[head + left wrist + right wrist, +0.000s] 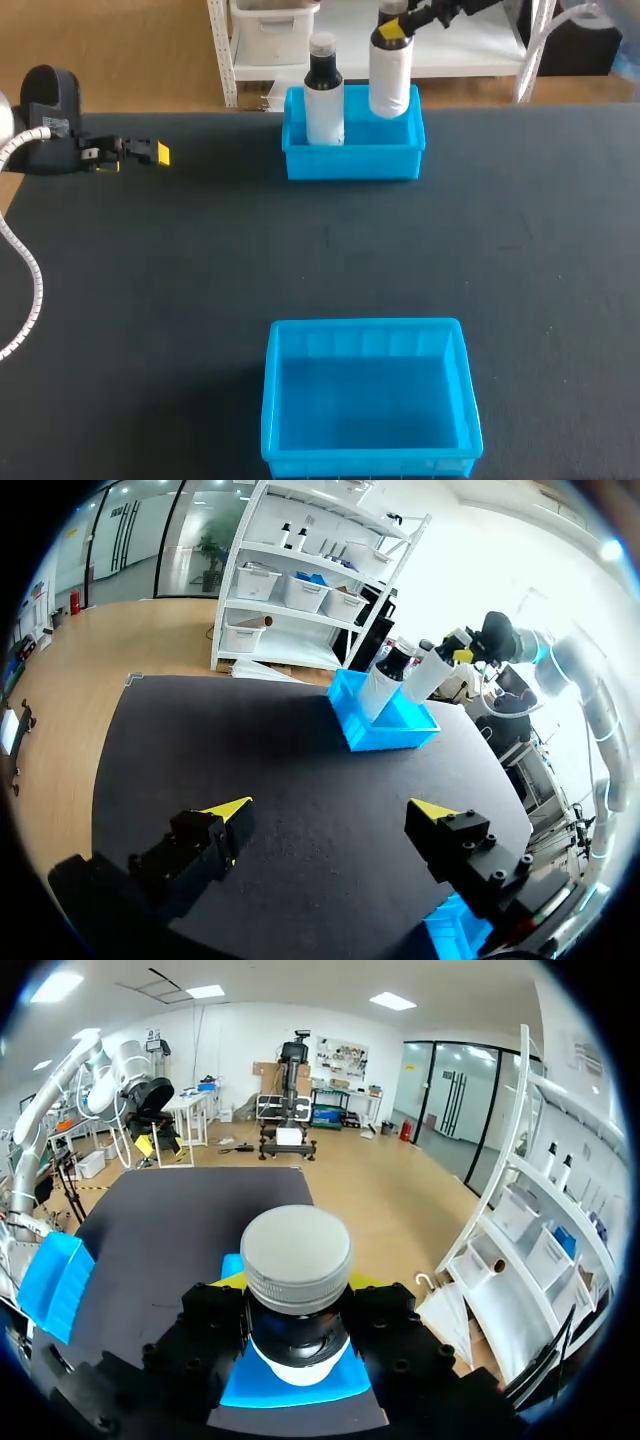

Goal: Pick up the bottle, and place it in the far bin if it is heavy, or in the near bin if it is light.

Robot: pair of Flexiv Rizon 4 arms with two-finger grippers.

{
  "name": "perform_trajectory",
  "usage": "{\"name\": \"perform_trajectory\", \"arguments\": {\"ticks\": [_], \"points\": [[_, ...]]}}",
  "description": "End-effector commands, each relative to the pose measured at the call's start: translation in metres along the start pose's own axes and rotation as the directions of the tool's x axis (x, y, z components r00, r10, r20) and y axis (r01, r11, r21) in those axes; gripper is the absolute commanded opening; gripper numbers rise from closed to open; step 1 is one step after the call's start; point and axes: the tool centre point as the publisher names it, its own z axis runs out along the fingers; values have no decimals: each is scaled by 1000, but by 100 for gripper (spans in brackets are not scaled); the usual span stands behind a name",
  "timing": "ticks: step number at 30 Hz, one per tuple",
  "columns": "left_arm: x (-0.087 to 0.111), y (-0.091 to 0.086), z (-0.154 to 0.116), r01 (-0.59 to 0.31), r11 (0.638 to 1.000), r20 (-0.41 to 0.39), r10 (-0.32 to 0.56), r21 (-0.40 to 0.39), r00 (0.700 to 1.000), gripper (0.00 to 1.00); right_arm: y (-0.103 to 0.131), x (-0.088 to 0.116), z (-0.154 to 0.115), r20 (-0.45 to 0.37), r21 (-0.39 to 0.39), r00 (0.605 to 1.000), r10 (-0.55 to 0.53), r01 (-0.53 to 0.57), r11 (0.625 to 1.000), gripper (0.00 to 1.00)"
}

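Across black table (150,280), right gripper (392,31) clamps bottle (390,80) upright inside far bin (350,162).

Holds a white bottle (391,80) by its neck in the right gripper (392,30) at the far blue bin's (352,162) right end, beside a black-necked bottle (324,105) standing inside, with the left gripper (150,155) well apart to the left.

Black and boxy at the left gripper (332,810), with thick angular fingers (470,855) ending in bright yellow wedge tips. Behind it, a rounded black wrist housing (50,105) and a white ribbed hose (28,270) in a long curve. Same black blocks on the right gripper (297,1282), dotted with small round screw holes, thin yellow edges at the jaws. Smooth silver-grey tube segments on the right arm (580,690), with a teal ring at one joint.
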Motion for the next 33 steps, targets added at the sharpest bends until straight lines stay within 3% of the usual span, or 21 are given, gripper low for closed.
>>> {"name": "perform_trajectory", "arguments": {"ticks": [1, 18, 33], "points": [[0, 0, 0, 0, 1000, 0, 0, 0, 1000, 100, -9, 0, 11, 0, -117, 1000, 6, -6, 993, 0], [0, 0, 0, 0, 1000, 0, 0, 0, 1000, 100, -2, 31, 35, -10, -158, 997, 73, -74, 985, 0], [0, 0, 0, 0, 1000, 0, 0, 0, 1000, 100, -10, 49, 46, -2, -174, 993, 121, -119, 977, 0]]}}
